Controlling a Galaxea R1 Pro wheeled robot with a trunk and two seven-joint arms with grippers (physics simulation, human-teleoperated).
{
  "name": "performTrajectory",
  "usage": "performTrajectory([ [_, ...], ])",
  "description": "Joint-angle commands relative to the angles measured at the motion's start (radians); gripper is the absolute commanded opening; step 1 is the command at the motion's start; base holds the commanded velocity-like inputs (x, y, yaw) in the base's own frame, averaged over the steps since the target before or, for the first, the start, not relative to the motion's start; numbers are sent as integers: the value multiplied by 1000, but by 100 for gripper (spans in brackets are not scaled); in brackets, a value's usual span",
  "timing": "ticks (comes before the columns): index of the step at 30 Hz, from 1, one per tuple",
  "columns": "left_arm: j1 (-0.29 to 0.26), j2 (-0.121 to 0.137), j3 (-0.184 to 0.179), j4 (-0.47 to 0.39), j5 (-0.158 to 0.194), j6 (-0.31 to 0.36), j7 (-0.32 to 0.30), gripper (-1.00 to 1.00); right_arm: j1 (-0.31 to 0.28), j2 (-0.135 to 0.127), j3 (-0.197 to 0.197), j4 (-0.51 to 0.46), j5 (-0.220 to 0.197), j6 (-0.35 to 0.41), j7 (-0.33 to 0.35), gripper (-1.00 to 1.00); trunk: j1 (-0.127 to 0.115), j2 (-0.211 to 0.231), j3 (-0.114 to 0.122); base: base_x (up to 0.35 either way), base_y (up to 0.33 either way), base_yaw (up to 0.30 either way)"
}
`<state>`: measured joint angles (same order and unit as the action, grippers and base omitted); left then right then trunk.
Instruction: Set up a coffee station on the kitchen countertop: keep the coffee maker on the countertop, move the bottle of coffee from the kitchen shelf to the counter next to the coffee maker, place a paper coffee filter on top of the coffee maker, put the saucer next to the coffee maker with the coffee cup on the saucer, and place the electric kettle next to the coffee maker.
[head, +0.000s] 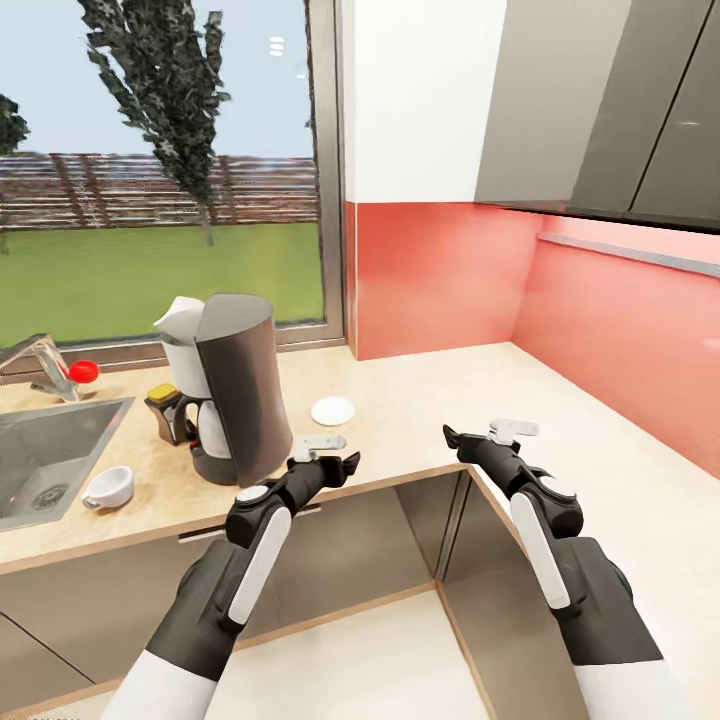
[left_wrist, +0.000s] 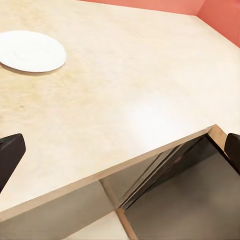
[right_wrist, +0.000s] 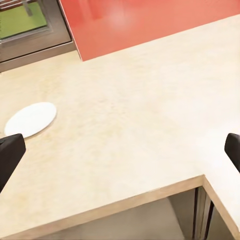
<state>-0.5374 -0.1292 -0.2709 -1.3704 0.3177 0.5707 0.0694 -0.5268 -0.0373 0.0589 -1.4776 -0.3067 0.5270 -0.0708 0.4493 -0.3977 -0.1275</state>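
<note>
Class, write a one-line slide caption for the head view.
Coffee maker, saucer and cup on the countertop, both arms hovering.

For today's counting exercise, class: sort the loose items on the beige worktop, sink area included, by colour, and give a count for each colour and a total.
White: 2, the small round white saucer and the tiny white cup.
Grey and white: 1, the tall drip coffee maker.
Dark brown with yellow cap: 1, the small bottle.
Red: 1, a small round red object by the tap.
Total: 5
</note>
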Motion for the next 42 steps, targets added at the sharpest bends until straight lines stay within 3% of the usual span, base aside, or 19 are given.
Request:
performTrajectory([
  [1,-1,0,-1,-1,10,5,7,100,-1,-1,2,-1,-9,4,-7,100,1,-2,-2,0,-3,156],
  [35,1,2,-1,1,9,0,6,100,-1,-1,2,-6,-8,5,-7,100,1,-2,-2,68,-6,26],
  [42,3,2,-1,1,8,0,6,100,-1,-1,3,-6,-8,5,-7,100,1,-2,-2,174,-114,176],
])
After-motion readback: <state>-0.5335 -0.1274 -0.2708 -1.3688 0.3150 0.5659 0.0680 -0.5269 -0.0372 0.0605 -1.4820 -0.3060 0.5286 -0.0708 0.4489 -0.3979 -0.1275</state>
